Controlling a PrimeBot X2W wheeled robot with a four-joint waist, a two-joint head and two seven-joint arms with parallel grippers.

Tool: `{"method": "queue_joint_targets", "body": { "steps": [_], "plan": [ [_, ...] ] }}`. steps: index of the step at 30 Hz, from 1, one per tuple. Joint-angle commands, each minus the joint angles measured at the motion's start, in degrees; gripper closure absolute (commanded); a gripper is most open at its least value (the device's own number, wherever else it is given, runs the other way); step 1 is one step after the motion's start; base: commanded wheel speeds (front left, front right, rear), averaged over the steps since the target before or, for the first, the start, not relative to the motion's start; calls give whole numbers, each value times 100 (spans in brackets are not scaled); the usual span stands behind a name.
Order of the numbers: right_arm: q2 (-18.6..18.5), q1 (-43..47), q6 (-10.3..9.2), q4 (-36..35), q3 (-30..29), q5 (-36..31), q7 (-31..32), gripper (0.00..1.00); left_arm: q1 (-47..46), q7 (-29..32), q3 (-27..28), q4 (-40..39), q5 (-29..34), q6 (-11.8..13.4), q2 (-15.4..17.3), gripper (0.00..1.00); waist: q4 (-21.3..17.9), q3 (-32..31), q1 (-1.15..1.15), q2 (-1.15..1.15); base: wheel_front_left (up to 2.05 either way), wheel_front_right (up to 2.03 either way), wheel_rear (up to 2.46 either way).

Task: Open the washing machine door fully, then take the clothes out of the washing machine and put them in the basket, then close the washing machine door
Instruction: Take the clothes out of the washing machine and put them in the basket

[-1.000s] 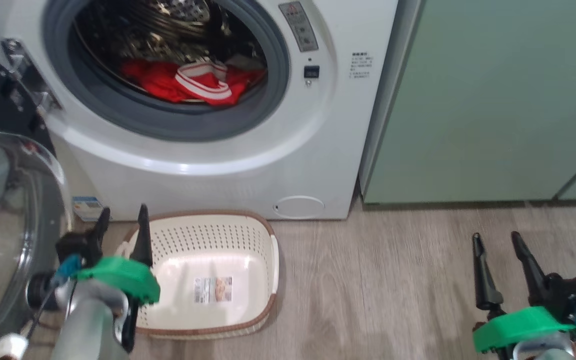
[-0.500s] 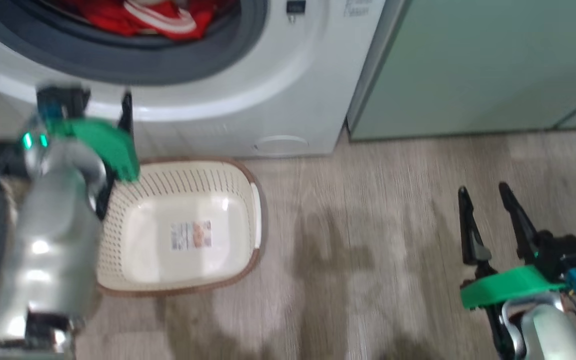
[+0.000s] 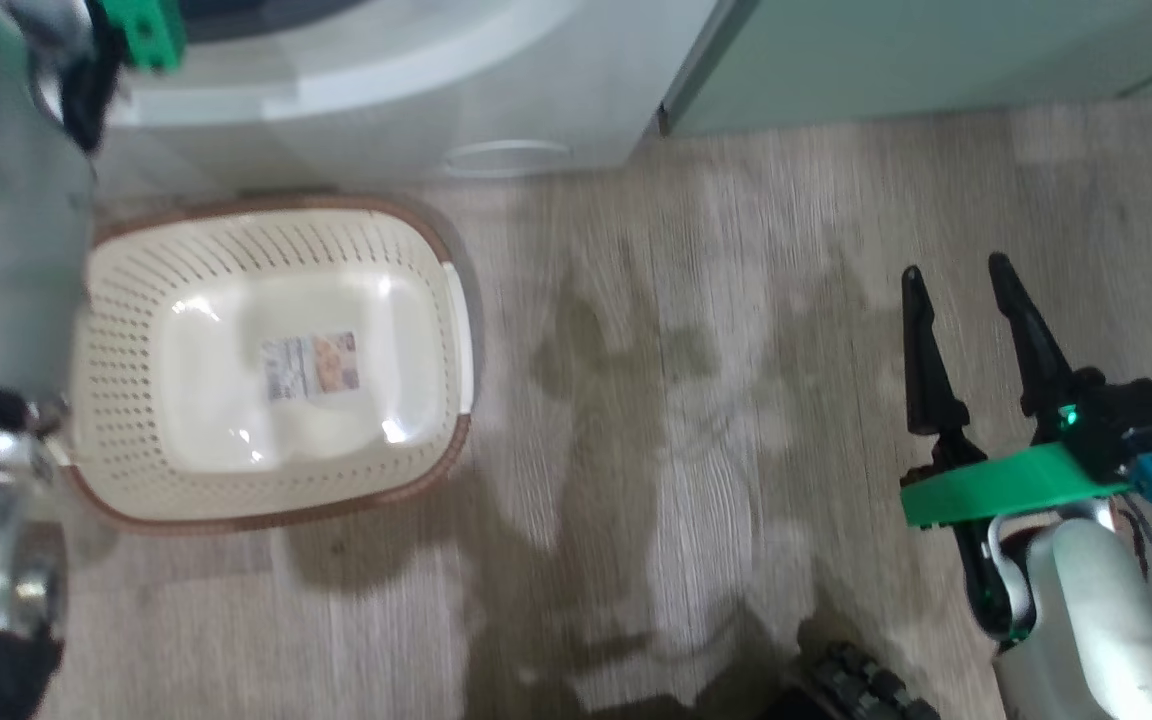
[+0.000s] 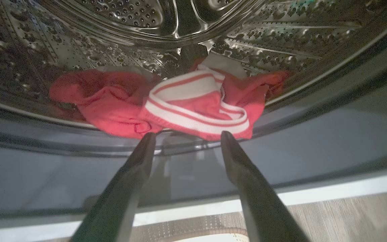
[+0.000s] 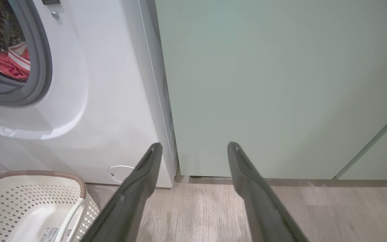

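The left hand (image 4: 187,133), released, is pointed across the grey gasket (image 4: 79,168) at the clothes (image 4: 180,104). The right hand (image 5: 195,144) is spread before a green cabinet (image 5: 264,84).

1 washing machine (image 5: 89,111), 1 basket (image 3: 121,330), 1 sticker (image 3: 311,365)

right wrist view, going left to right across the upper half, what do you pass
the clothes → grey gasket → white front of the washing machine → pale green cabinet
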Motion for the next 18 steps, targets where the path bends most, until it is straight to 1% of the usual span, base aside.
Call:
{"method": "queue_joint_targets", "body": {
  "steps": [1,6,11,14,18],
  "plan": [
    [24,-33,37,-192,113,-52,-36,0,-405,82,57,-110,-62,43,211,0,-114,326,0,0,0,0,0],
    [56,-154,37,-212,131,-70,-36,0,-1025,280,-73,50,-40,75,104,0,-184,624,0,0,0,0,0],
    [74,-248,37,-235,159,-67,-36,0,-1371,458,-191,241,-4,68,68,0,-252,828,0,0,0,0,0],
    [82,-312,37,-252,193,-57,-36,0,-1585,631,-264,423,29,86,92,0,-306,973,0,0,0,0,0],
    [87,-384,37,-278,229,-4,-36,0,-1792,902,-344,695,83,181,181,0,-372,1125,0,0,0,0,0]
  ]
}}
